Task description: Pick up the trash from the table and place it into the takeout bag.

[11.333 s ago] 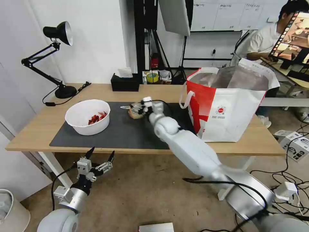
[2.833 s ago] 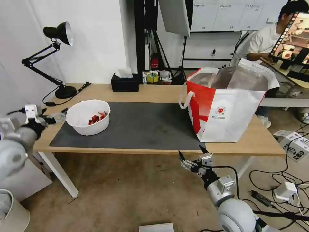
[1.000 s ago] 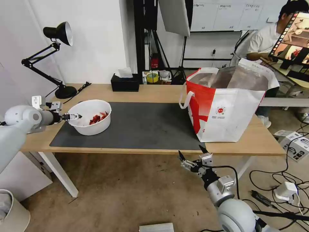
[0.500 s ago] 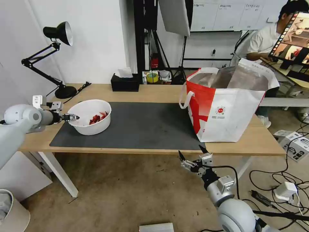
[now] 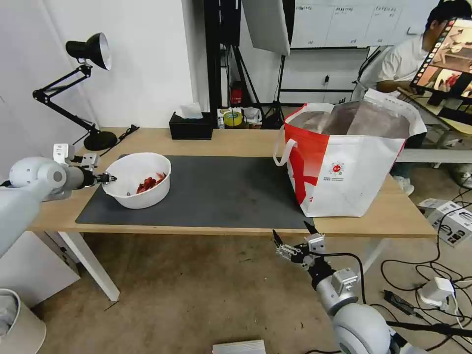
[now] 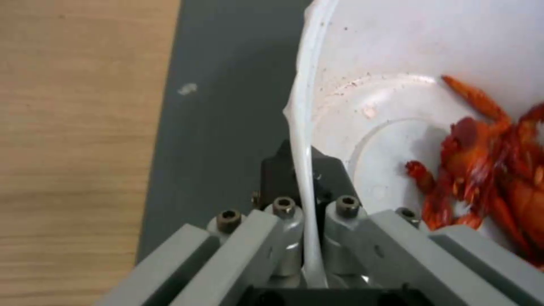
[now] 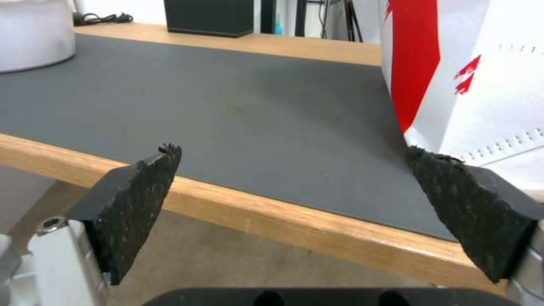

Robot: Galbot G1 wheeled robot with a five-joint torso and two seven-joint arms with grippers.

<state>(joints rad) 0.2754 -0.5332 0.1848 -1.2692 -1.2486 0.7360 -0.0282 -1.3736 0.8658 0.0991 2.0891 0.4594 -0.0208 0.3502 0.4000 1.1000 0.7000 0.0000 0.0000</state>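
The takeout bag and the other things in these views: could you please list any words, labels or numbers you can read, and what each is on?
No text reads clearly enough to quote.
Takeout bag: small round red logo with a line of tiny print beneath it, too small to read.
Whiteboard on the back wall: faint writing, too blurred to read.
White bowl, held at its rim by the left gripper: no markings seen.

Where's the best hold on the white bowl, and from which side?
Its thin rim, from the bowl's left edge: the wall stands upright there, the scraps lie across it. The left pincer already straddles that rim.
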